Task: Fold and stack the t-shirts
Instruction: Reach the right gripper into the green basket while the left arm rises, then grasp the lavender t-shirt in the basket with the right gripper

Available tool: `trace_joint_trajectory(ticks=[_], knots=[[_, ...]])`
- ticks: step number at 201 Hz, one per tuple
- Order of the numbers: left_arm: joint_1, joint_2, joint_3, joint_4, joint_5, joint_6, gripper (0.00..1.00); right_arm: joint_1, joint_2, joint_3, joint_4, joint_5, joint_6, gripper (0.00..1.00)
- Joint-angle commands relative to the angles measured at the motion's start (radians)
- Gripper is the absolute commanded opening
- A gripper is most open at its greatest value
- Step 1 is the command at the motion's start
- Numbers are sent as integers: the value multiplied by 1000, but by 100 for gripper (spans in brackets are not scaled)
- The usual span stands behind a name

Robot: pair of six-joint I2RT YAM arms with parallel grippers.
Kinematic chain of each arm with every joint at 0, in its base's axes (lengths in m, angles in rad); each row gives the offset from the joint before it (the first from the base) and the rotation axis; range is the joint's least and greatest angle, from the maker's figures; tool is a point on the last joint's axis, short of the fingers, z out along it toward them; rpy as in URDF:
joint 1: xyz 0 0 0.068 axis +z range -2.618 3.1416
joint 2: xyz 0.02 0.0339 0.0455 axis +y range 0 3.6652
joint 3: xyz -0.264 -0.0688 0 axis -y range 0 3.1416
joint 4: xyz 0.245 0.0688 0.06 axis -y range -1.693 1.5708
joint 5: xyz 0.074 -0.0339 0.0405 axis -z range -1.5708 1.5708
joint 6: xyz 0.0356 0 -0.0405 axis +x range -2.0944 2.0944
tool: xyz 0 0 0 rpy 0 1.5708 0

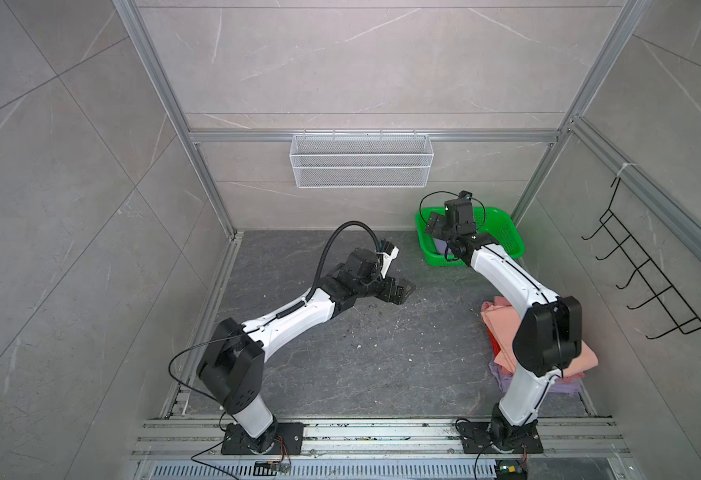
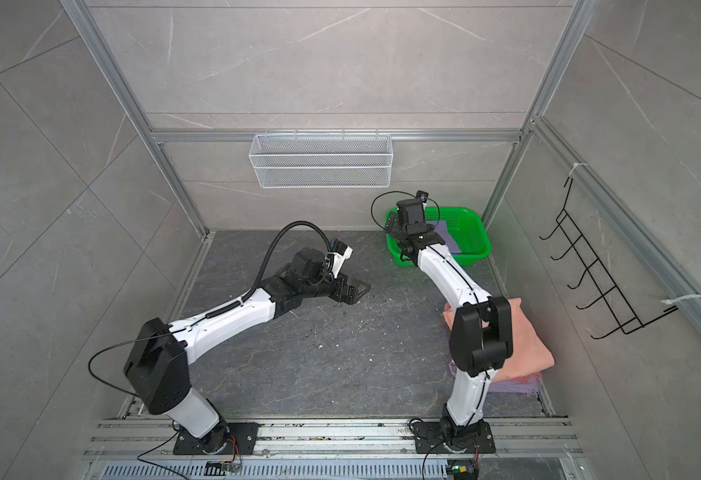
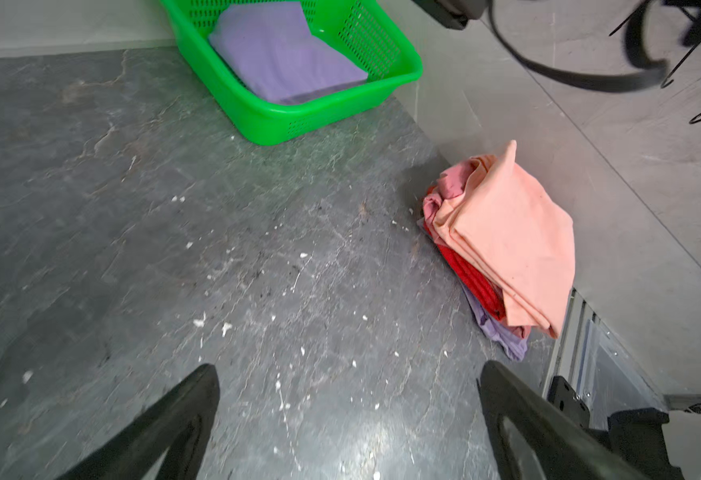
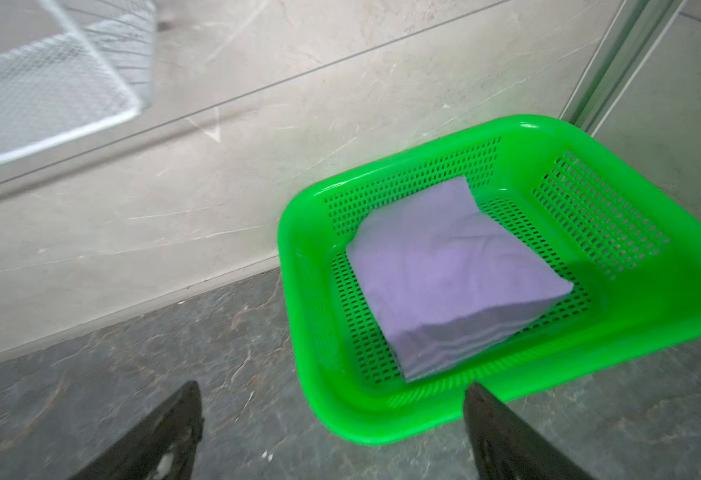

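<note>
- Left fingers [image 1: 401, 291]: spread apart and empty, hovering above the middle of the worktop, well apart from all cloth.
- Worktop centre: bare. It appears to be the best open room for spreading a garment.
- Right fingers [image 4: 502, 440]: spread apart and empty, poised over the near rim of the green mesh basket [image 4: 590, 137] in the far right corner.
- Lavender t-shirt [image 4: 444, 282]: lies as a squared bundle inside the basket. Fetching it appears to be the step in hand. Descend vertically, clamp several layers, and lift clear of the basket walls before swinging inward. The basket looks light and may drag along.
- Stack: the salmon t-shirt [image 3: 511, 232] sits on a red garment [image 3: 469, 278], with lavender cloth [image 3: 502, 336] beneath. It lies at the right edge beside the wall, under the right arm's elbow. Keep the elbow off it.
</note>
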Motion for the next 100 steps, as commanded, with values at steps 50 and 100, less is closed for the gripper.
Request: trace_joint_trajectory(ticks=[50,100], knots=[[26,204,176,39,146,45,100,-61,521,624,-376,-23,-158,99],[30,229,167,33,124,47,100,-99,963,1335,-716,-38,-114,100]])
